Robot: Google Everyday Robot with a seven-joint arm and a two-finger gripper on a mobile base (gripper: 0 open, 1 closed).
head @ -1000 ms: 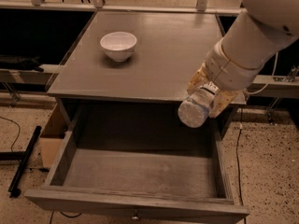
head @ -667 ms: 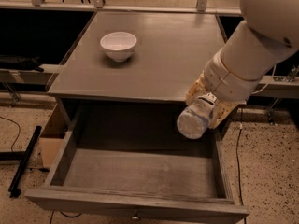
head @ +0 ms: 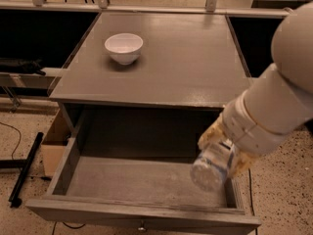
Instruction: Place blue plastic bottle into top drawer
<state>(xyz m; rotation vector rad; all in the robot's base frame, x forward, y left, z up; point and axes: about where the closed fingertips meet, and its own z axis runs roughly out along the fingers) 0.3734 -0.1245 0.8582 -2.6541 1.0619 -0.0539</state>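
From where I stand, the gripper (head: 222,153) is down at the right end of the open top drawer (head: 66,166). Its two tan fingers (head: 211,134) are clamped on either side of the blue plastic bottle (head: 209,170). The bottle is tilted, with its pale round end pointing down and out. It hangs near the drawer's right wall and front rim, and I cannot tell whether it touches the floor. A wide stretch of drawer floor runs off to its left. The bulky white arm (head: 274,111) crosses the grey table (head: 195,58) at its right front corner. The white bowl (head: 124,47) sits well apart, far back on the left.
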